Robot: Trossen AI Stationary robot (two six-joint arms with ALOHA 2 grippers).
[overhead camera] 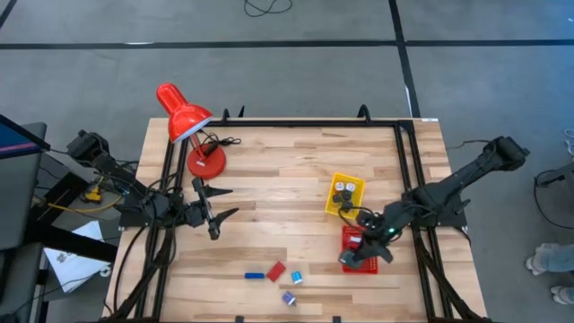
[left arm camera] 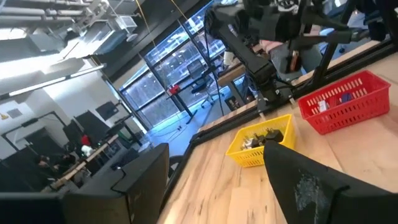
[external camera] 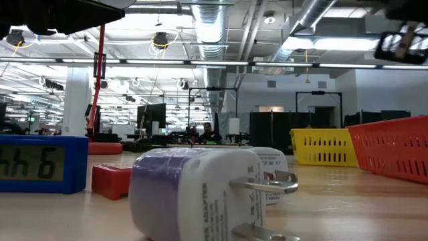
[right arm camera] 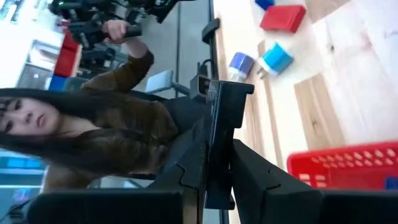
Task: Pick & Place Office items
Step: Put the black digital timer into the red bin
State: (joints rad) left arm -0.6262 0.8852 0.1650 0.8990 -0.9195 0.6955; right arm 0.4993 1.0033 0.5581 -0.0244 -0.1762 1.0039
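Observation:
Near the table's front edge lie four office items: a blue bar (overhead camera: 256, 275), a red block (overhead camera: 276, 271), a light-blue plug adapter (overhead camera: 296, 278) and a purple-and-white plug adapter (overhead camera: 289, 298). The low view shows the purple one (external camera: 200, 194) close up, lying on its side. My right gripper (overhead camera: 347, 261) hangs shut over the near left corner of the red mesh basket (overhead camera: 366, 244); a dark item shows between its fingers (right arm camera: 219, 93). My left gripper (overhead camera: 229, 203) stands open above the table's left part, near the red lamp, pointing toward the right edge, with nothing in it.
A yellow tray (overhead camera: 344, 195) holding black and white plug adapters sits just beyond the red basket, which has small items in it (left arm camera: 345, 102). A red desk lamp (overhead camera: 193, 135) stands at the far left. A black frame runs along the table's edges. A person (right arm camera: 112, 130) stands by the near edge.

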